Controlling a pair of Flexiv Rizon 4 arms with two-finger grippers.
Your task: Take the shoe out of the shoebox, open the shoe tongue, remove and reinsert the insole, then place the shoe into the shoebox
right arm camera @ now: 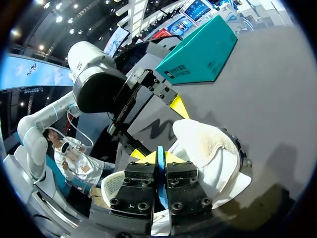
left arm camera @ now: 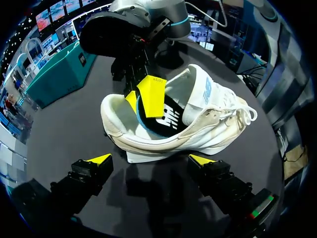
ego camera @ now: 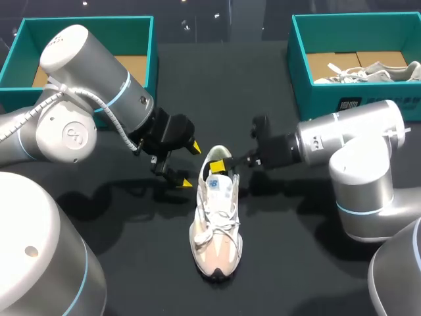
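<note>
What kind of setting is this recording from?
Probably a robot manipulation workbench set up for shoe handling: a black table, two teal shoeboxes, and a white sneaker whose insole the right gripper pinches.

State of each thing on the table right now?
shoe: upright on the table.
insole: partly lifted at the heel.
right gripper: shut on the insole.
left gripper: open, empty, beside the shoe.
left shoebox: open, no shoe showing.
right shoebox: open, second shoe inside.
</note>
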